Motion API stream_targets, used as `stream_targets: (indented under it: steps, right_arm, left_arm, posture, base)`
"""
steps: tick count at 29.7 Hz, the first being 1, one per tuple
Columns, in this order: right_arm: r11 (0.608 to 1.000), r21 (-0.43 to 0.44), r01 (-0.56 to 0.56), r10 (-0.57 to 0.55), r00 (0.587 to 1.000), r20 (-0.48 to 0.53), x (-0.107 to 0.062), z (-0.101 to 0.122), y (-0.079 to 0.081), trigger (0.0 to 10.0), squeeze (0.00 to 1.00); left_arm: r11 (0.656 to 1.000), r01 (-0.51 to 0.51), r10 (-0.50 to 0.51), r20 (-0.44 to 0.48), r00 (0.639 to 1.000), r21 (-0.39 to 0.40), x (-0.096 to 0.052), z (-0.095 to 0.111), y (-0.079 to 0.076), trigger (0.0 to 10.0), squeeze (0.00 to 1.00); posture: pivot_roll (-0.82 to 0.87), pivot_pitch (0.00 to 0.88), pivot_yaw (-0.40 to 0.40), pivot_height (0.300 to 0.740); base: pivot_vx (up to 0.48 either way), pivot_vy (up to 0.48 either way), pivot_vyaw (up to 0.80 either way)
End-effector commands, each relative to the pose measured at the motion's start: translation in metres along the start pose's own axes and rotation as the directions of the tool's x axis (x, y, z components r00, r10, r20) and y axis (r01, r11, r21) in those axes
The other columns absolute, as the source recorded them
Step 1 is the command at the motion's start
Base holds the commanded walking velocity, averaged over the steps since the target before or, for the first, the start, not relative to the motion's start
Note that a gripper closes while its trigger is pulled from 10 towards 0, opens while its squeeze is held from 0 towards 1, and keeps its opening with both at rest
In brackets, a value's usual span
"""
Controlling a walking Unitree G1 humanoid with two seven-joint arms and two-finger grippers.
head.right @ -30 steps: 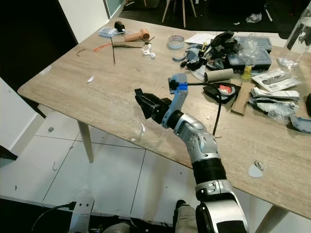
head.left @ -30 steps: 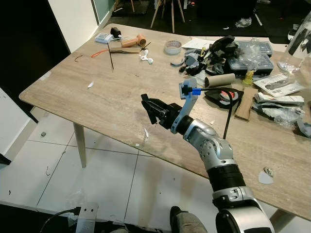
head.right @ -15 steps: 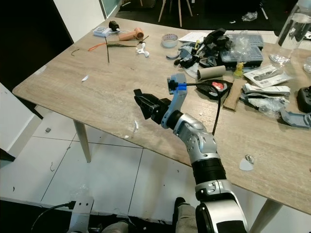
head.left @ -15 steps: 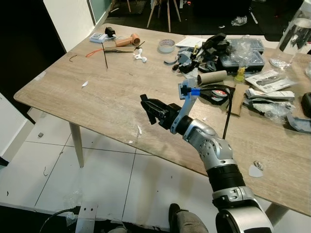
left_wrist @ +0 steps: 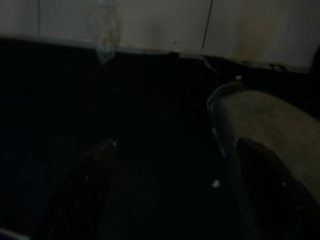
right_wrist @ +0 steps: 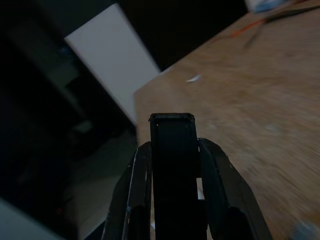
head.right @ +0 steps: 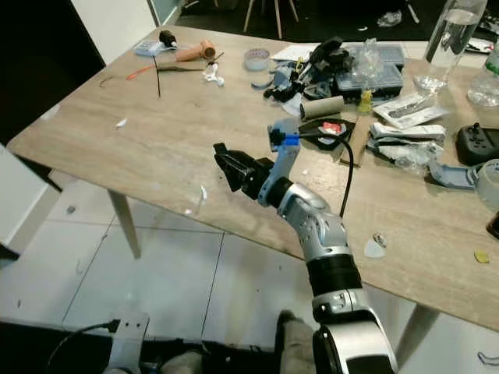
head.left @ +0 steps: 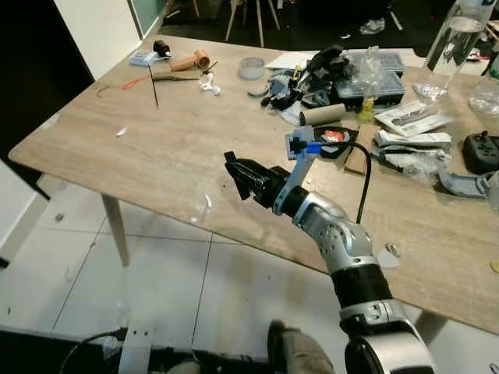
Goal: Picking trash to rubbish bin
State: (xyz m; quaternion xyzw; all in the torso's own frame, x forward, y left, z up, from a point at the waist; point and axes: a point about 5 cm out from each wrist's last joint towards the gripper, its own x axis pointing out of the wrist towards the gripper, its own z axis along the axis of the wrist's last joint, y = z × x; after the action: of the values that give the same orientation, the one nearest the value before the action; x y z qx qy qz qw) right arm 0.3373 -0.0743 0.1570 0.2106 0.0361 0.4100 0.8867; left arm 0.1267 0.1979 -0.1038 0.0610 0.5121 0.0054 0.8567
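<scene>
Right pincer (head.left: 236, 171) raised above near edge of wooden desk (head.left: 156, 148), fingers closed on a black block-like object. White paper scrap (head.left: 207, 200) flat on desk near front edge, just below and beside pincer, apart from it. Second white scrap (head.left: 121, 132) farther left on desk. Cardboard tube (head.left: 322, 114) among clutter at far side. Left pincer (left_wrist: 165, 200) in shade, state indeterminate.
</scene>
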Motion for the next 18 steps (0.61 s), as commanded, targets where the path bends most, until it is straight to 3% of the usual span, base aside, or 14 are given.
stream_targets:
  steps: [1, 9, 18]
  right_arm:
    - [1.000, -0.006, -0.019, 0.019, 1.000, -0.002, 0.0029, -0.0004, 0.0043, 10.0, 0.00]
    - [1.000, -0.004, -0.022, 0.022, 1.000, -0.009, 0.0005, -0.0015, 0.0046, 10.0, 0.00]
    - [1.000, -0.001, -0.019, 0.019, 1.000, -0.019, -0.0017, -0.0034, 0.0047, 10.0, 0.00]
  left_arm:
    - [0.999, 0.027, -0.023, -0.097, 0.995, 0.034, -0.0041, -0.0235, -0.0063, 10.0, 0.00]
    - [1.000, 0.008, -0.006, -0.100, 0.995, 0.022, -0.0044, -0.0246, -0.0042, 10.0, 0.00]
    - [1.000, -0.011, 0.011, -0.095, 0.995, -0.002, -0.0044, -0.0245, -0.0035, 10.0, 0.00]
  posture:
    - [-0.07, 0.082, 0.036, 0.740]
    - [-0.08, 0.088, 0.034, 0.740]
    - [-0.09, 0.089, 0.030, 0.740]
  base:
    - [0.000, -0.465, 0.00]
    - [0.000, -0.448, 0.00]
    - [0.000, 0.000, 0.00]
